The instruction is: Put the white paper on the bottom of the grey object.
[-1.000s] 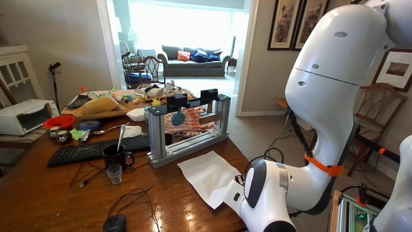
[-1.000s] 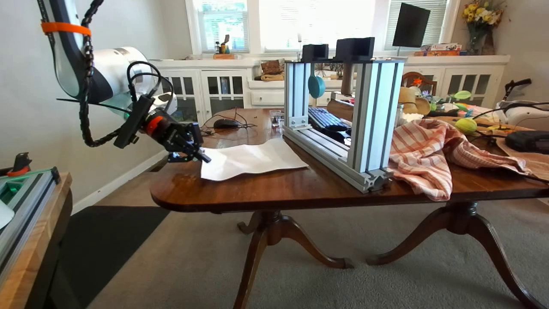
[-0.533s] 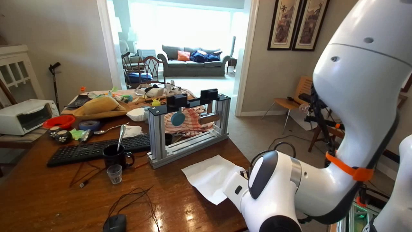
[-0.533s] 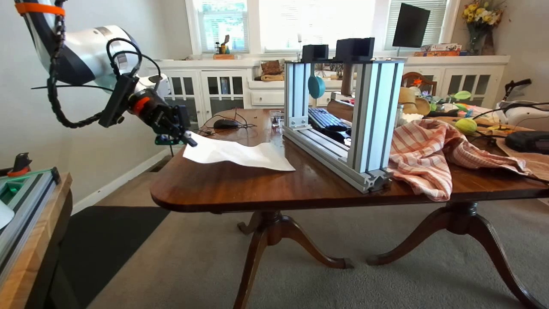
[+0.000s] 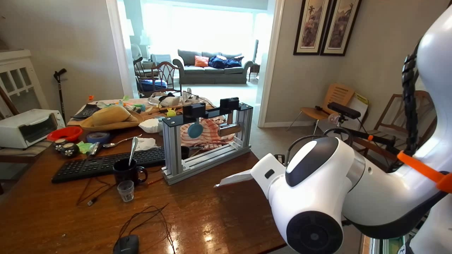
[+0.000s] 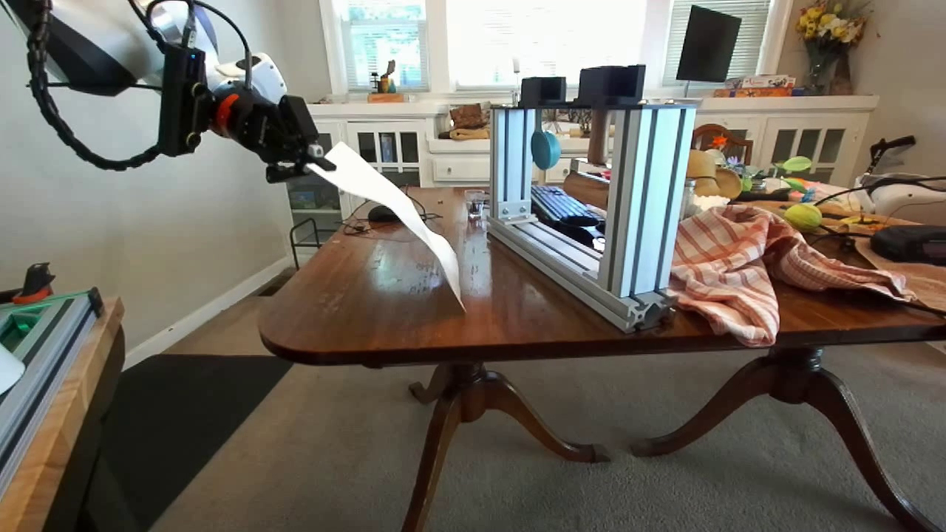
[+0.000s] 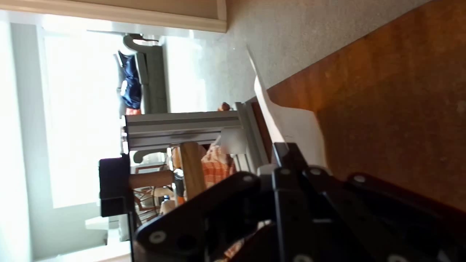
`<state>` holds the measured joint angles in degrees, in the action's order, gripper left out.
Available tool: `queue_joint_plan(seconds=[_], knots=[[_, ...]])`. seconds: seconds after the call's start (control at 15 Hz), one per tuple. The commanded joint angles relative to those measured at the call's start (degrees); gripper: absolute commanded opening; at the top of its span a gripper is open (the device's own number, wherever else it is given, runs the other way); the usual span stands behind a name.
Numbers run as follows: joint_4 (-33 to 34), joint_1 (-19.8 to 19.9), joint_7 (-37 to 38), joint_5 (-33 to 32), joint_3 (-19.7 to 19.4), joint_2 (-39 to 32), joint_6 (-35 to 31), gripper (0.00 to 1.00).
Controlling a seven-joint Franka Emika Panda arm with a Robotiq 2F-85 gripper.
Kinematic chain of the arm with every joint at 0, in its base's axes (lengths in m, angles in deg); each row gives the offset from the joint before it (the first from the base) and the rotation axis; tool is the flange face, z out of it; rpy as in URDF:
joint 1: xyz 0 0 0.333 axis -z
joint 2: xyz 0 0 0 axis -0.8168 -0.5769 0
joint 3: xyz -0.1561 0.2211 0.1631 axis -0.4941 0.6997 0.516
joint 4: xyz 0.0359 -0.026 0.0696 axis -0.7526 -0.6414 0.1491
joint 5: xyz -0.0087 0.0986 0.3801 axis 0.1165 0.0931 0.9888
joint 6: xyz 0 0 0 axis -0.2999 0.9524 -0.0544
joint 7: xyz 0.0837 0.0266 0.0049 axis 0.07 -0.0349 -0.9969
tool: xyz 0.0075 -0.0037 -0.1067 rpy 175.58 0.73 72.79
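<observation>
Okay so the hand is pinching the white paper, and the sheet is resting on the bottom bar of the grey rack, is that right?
Not quite: the white paper isn't on the bottom bar of the grey rack. An exterior view shows it sloping down from the hand over the table, apart from the rack. The pinch is as you say.
</observation>
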<state>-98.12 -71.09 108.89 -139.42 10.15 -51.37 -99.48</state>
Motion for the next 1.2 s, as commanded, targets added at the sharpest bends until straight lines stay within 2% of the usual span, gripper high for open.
queue_joint_plan(seconds=[0.0,0.27,0.4,0.67,1.13], knots=[[-1.0,-1.4,0.8,-0.8,-0.1,4.3,6.4,0.0],[0.2,-1.7,3.5,-2.1,0.2,3.9,16.9,0.0],[0.7,-1.7,5.1,-3.8,-0.1,2.6,19.2,0.0],[2.0,-1.2,6.9,-8.6,-1.2,-2.2,17.7,0.0],[7.9,-0.5,13.0,-12.0,-2.4,-14.0,23.1,0.0]])
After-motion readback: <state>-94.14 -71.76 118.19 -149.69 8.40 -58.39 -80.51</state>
